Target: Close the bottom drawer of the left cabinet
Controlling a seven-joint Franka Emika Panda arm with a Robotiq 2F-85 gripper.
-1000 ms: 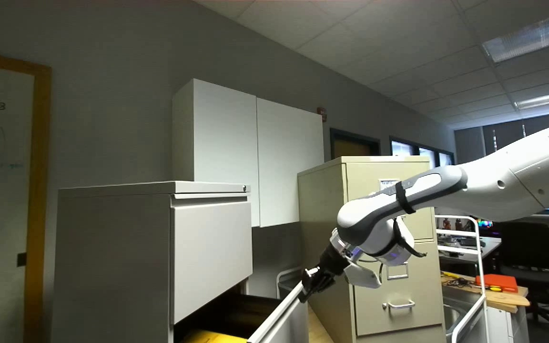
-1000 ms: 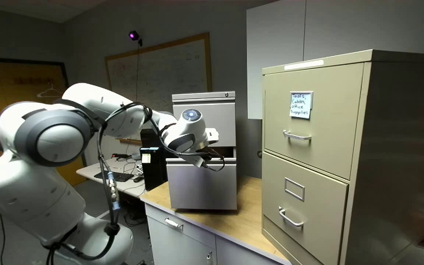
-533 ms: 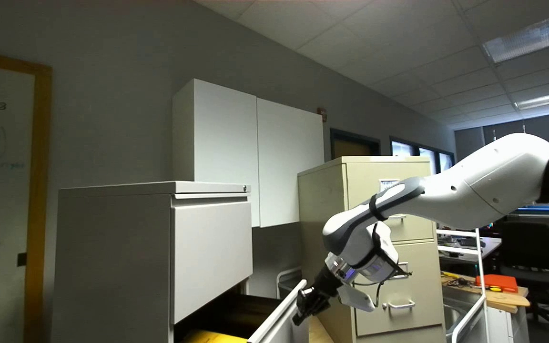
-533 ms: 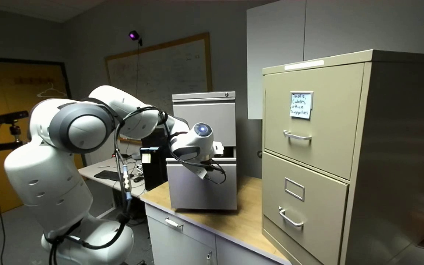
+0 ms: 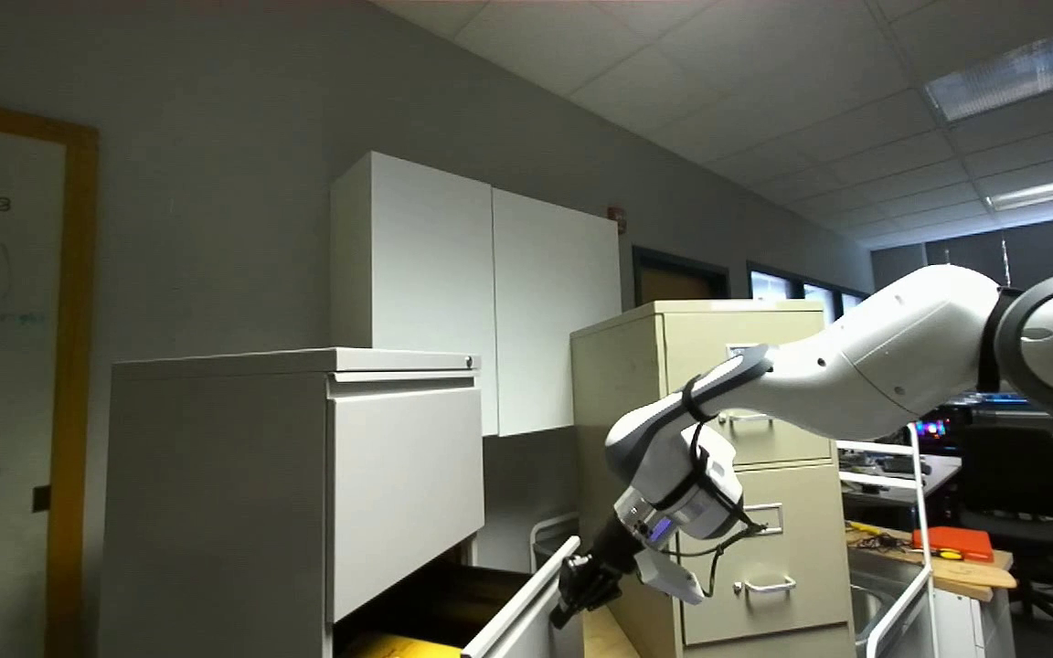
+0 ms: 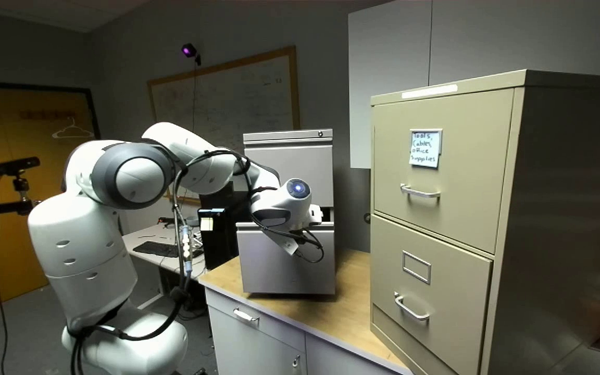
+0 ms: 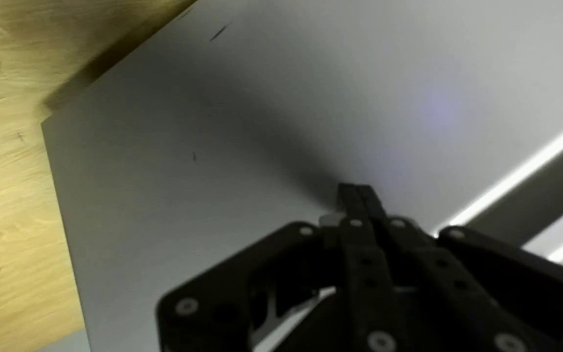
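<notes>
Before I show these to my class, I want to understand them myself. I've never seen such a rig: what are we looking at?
The machine is a white jointed robot arm ending in a black mechanical claw. Two pictures look on from outside, from different places; the close-up comes from the robot's wrist camera. On the pale wooden countertop stands a boxy grey-white metal cabinet, with a beige metal filing cabinet beside it. The grey-white cabinet's flat-fronted lower drawer is open, with some yellow visible inside. The claw holds nothing: it is shut, its tip against or very near that drawer's front. The arm is probably there to push the drawer closed.
</notes>
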